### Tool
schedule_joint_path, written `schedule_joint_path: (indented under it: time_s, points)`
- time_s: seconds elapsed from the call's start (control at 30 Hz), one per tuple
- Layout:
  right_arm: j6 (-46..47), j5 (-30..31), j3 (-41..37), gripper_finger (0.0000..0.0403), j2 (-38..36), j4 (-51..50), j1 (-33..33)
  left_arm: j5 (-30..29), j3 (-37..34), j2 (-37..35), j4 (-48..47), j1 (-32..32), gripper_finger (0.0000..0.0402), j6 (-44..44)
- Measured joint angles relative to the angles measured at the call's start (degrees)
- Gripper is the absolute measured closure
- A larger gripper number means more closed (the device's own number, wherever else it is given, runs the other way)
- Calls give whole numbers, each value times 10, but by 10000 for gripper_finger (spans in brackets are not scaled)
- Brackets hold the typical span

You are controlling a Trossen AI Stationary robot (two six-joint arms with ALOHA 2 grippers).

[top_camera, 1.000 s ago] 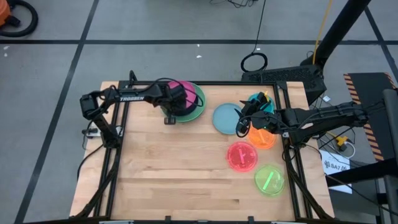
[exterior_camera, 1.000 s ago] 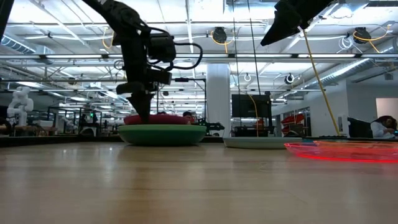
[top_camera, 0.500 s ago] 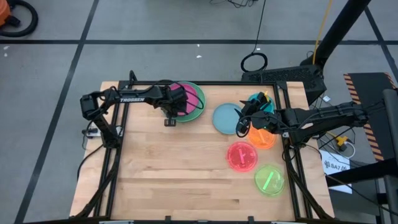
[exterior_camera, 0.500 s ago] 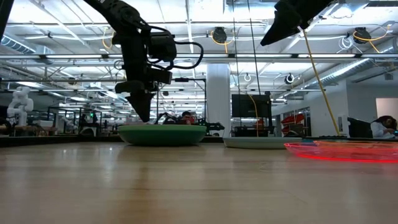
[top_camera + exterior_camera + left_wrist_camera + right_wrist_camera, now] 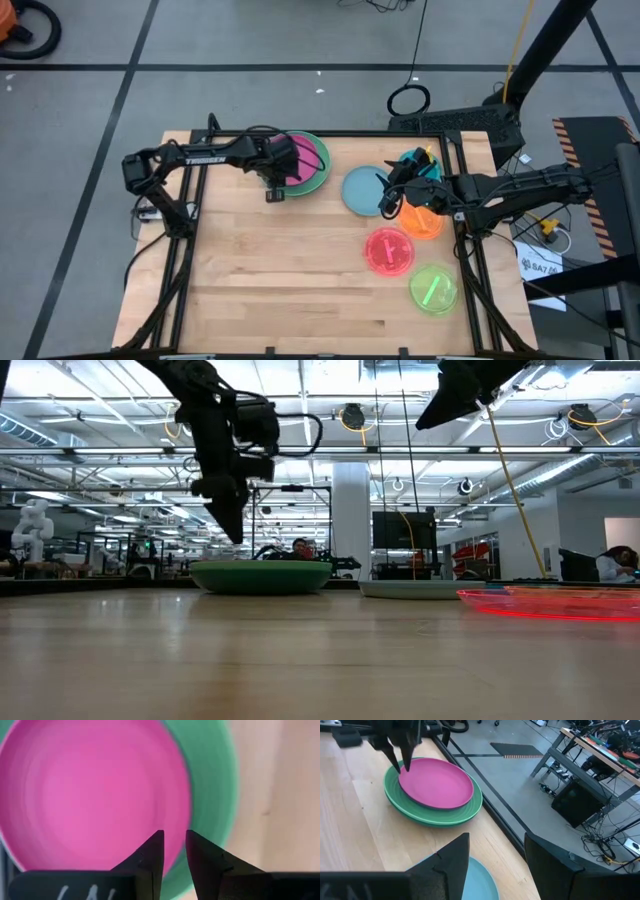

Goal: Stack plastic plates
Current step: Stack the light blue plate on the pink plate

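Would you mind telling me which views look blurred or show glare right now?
Left wrist view: the magenta plate and green plate are soft-edged, the pincer fingers sharper. Low view: bright ceiling lights silhouette the arms, and the pink translucent plate glows. High view: evenly lit.

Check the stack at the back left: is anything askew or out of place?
Slightly. The magenta plate sits off-centre on the green plate, leaving a wider green crescent on one side. It lies flat, nothing spilled or damaged. The left gripper hangs just above its rim, holding nothing.
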Motion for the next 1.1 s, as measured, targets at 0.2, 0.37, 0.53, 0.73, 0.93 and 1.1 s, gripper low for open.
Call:
schedule_joint_path:
  time_s: [0.2,0.37,0.53,0.73,0.93,1.1]
  points:
    - [13,0,0,220,0,10,0,68,-29,-79,32,-3,314,-26]
    - [13,-1,0,220,17,58,-3,102,-114,-175,119,-13,314,-42]
    - [-27,-64,0,220,63,150,-33,104,-197,-264,197,-14,314,-53]
    - [-46,-149,1,220,110,228,-90,95,-241,-346,225,2,314,-45]
    - [-35,-213,1,220,144,279,-149,95,-272,-421,226,36,314,-24]
    - [-11,-241,16,220,161,276,-164,98,-311,-475,243,48,314,-33]
